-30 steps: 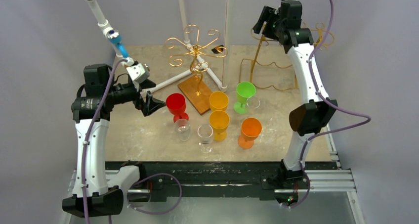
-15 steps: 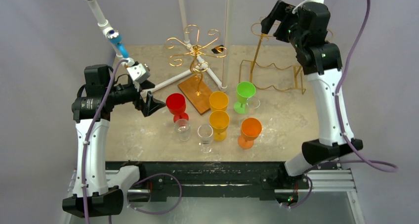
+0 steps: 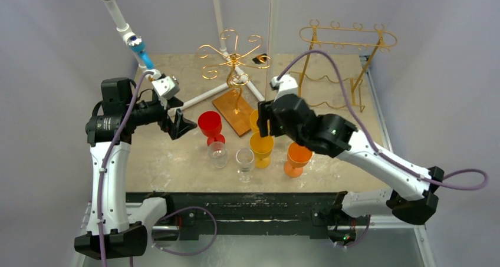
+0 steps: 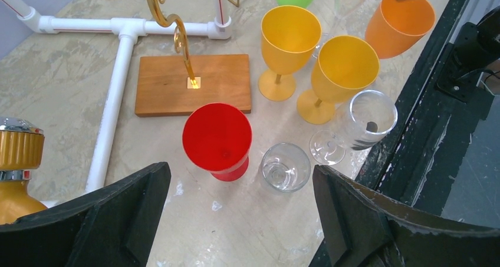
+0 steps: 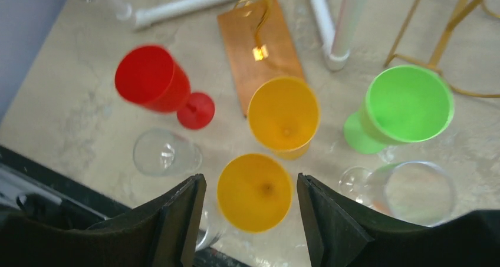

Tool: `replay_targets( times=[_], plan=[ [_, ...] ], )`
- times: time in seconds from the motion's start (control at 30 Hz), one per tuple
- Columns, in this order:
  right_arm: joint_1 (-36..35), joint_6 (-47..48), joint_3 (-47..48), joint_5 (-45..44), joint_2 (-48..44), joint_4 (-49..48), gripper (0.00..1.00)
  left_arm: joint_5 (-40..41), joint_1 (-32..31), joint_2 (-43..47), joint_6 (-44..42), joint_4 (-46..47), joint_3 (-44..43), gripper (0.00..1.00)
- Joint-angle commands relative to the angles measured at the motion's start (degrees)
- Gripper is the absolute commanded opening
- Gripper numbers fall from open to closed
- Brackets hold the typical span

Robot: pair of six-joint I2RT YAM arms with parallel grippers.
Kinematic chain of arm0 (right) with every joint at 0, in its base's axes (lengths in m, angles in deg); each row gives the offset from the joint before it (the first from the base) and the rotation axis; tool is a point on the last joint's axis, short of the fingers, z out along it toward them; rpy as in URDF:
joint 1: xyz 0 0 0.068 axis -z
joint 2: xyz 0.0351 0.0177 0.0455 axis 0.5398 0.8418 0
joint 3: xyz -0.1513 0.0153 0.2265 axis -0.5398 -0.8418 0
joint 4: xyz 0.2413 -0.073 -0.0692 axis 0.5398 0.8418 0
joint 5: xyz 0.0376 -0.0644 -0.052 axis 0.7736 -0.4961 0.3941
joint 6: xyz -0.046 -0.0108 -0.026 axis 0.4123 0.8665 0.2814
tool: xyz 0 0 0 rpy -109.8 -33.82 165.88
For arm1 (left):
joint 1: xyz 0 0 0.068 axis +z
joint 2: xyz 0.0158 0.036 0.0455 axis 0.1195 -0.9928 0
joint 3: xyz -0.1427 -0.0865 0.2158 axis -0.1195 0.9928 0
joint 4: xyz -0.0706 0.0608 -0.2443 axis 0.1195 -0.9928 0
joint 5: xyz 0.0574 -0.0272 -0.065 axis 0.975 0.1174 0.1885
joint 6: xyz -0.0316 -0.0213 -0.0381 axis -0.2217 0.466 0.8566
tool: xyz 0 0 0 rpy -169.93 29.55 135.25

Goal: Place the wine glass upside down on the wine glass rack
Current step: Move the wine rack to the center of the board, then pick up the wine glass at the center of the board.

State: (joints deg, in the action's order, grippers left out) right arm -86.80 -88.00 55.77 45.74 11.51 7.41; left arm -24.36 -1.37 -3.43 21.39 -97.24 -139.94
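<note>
Shows a table [image 3: 171, 161] from above, with a cluster of upright wine glasses at its middle.

Shows the left fingers [image 4: 88, 220] spread wide, pinching nothing, held above the table. Frames in the gap between them, lower down and just ahead of the tips, a red glass [image 4: 217, 138] and a small clear glass [image 4: 286, 167] just to its right. Places a tall clear glass [image 4: 365, 116] ahead of the right-hand finger. Places the first yellow glass [image 4: 290, 34] and second yellow glass [image 4: 348, 63] beyond that, close together, and an orange glass [image 4: 407, 19] further right. Sets a wooden base [image 4: 193, 84] straight ahead past the red glass, with a white pipe [image 4: 121, 72] to its left. Shows a gold spiral rack [image 3: 234, 58] rising from that base.

Shows the right fingers [image 5: 177, 220] spread as well, pinching nothing, pointing down over the cluster. Frames the second yellow glass directly below, filling the gap between the tips; cannot tell whether touched. Places the first yellow glass just ahead, a green glass [image 5: 408, 105] ahead and right, and a third clear glass [image 5: 418, 190] beside the right-hand finger. Places the red glass ahead and left, blurred. Sets a gold wire rack [image 3: 346, 30] well ahead and to the right, at the table's back edge, just beyond the green glass.
</note>
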Motion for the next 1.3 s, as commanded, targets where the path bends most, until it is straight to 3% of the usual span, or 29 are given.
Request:
replay_targets(
  times=[0.0, 0.67, 0.87, 1.07, 1.27],
  plan=[
    [-8.2, -6.7, -3.5, -8.4, 2.4, 3.7, 0.66, 0.4, 0.1, 1.0, -0.2, -1.2, -1.4, 1.0],
    [-7.8, -9.1, -18.4, -4.5, 5.5, -1.8, 0.6, -0.6, 0.1, 2.7, -1.2, -3.4, -2.9, 1.0],
    [-6.1, -8.4, -20.2, -3.2, 5.5, -3.7, 0.45, -0.5, 0.0, 3.3, -1.5, -3.8, -2.9, 1.0],
    [-5.1, -8.0, -20.2, -4.0, 4.7, -3.0, 0.22, -0.8, 0.1, 3.4, -1.6, -3.8, -2.8, 1.0],
    [-4.9, -7.5, -18.8, -4.8, 1.5, -1.2, 0.07, -1.5, 0.0, 3.2, -1.3, -3.6, -2.8, 1.0]
  ],
)
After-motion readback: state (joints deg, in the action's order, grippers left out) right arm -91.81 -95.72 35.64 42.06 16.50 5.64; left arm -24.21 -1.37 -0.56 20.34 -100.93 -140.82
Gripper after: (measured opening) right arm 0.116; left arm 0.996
